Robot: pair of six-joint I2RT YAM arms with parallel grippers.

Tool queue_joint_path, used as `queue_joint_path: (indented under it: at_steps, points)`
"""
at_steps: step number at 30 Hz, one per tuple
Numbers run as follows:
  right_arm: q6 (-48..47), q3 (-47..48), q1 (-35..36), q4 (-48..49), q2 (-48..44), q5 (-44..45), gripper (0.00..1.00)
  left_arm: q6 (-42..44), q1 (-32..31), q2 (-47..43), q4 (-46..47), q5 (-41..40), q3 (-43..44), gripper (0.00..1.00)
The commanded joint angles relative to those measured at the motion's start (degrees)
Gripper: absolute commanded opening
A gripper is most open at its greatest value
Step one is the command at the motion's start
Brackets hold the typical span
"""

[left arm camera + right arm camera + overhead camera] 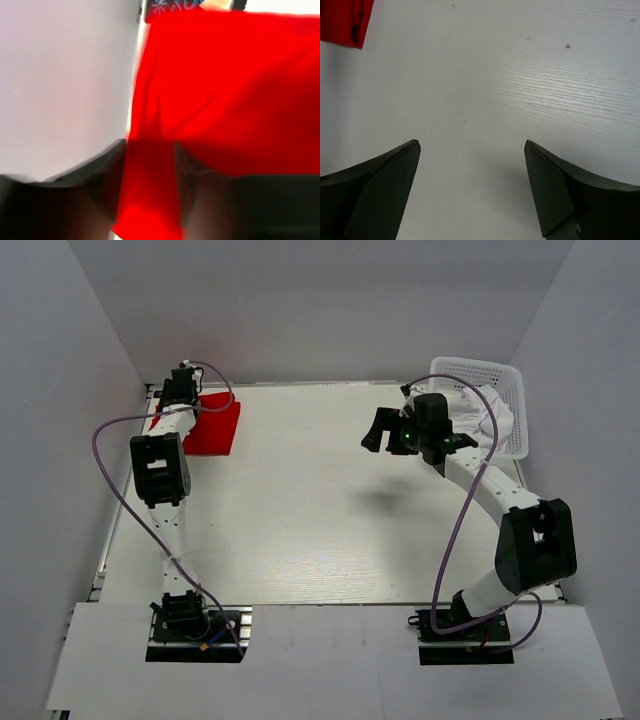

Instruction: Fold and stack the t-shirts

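While the left gripper [179, 392] opens over it, red t-shirt [215, 428] lies crosswise.

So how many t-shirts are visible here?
2: a red t-shirt folded at far left; a white t-shirt bundled in the basket at far right, which may hide more.

No legible text. Bluish-white marks on dark label [172, 7] beyond red t-shirt [225, 90], too blurred to read.

The table [300, 510] carries a red t-shirt [218, 428] and a basket [478, 364]
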Motion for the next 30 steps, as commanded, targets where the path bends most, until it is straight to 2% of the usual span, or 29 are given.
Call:
queue_joint_path:
  at_steps: [1, 3, 5, 8, 9, 10, 12, 13, 15, 16, 17, 18, 19, 20, 21, 22, 24, 27, 30]
  points:
    - [-0.9, 3.7, 0.2, -1.9, 0.9, -0.6, 0.90, -0.2, 0.3, -1.9, 0.6, -3.0, 5.3, 0.57]
    - [-1.0, 4.0, 0.1, -2.8, 0.8, -0.6, 0.90, -2.6, 0.3, -1.9, -0.5, -5.0, 6.7, 0.82]
    - [-0.9, 3.3, 0.2, -2.3, 0.1, -0.6, 0.90, -5.3, 0.3, -2.9, -2.4, -6.7, 8.2, 0.98]
    - [-0.5, 1.9, 0.2, -1.2, -1.6, -0.6, 0.90, -15.2, 0.3, -6.2, -11.5, -6.4, 11.4, 1.00]
    - [-0.5, 1.7, 0.1, -1.0, -2.9, -0.6, 0.90, -18.1, 0.3, -8.9, -17.1, -4.9, 11.9, 1.00]
    - [-0.6, 1.2, 0.2, -0.6, -3.5, -0.7, 0.90, -23.3, -0.2, -10.6, -19.4, 1.2, 11.9, 1.00]
    - [0.0, -1.5, 0.1, 1.5, -6.2, -0.1, 0.90, -28.2, -1.2, -15.2, -21.3, 9.1, 8.2, 1.00]
    - [0.0, -3.4, 0.1, 2.2, -7.1, 0.1, 0.90, -31.4, -1.2, -18.0, -20.0, 21.6, 1.7, 1.00]
    - [1.7, -7.8, 0.0, 4.6, -9.6, 0.8, 0.90, -35.6, -1.8, -28.1, -15.3, 31.9, -7.5, 1.00]
    - [2.0, -8.8, -0.2, 5.7, -11.2, 0.9, 0.90, -37.5, -2.9, -31.8, -12.3, 39.1, -18.0, 1.00]
    - [2.2, -9.9, 0.0, 6.2, -13.3, 1.6, 0.90, -40.8, -3.7, -35.6, -4.9, 42.3, -23.8, 1.00]
    - [2.8, -13.2, 0.0, 6.6, -14.1, 2.1, 0.90, -42.1, -5.6, -43.4, -1.2, 44.8, -29.2, 1.00]
    - [3.1, -14.4, 0.0, 7.2, -16.7, 2.5, 0.90, -43.9, -6.7, -47.3, 2.3, 47.1, -39.8, 1.00]
    - [3.6, -15.5, 0.1, 9.0, -17.5, 3.4, 0.90, -47.6, -7.8, -51.1, 8.7, 47.8, -45.0, 1.00]
    - [4.0, -17.6, 0.1, 9.5, -18.4, 3.8, 0.90, -48.8, -8.9, -54.5, 11.3, 49.1, -49.5, 1.00]
    - [4.3, -19.8, 0.1, 11.3, -20.4, 3.9, 0.90, -49.8, -11.1, -60.2, 12.9, 51.0, -56.6, 1.00]
    - [4.5, -23.6, 0.2, 13.2, -21.7, 3.8, 0.90, -52.1, -13.2, -64.7, 13.8, 51.0, -64.3, 1.00]
    - [5.7, -32.7, 0.1, 22.7, -25.8, 3.5, 0.90, -53.0, -16.0, -72.5, 15.6, 49.8, -72.1, 1.00]
    - [7.3, -35.7, 0.2, 25.0, -27.5, 3.1, 0.90, -53.0, -16.6, -77.0, 10.8, 43.8, -73.5, 1.00]
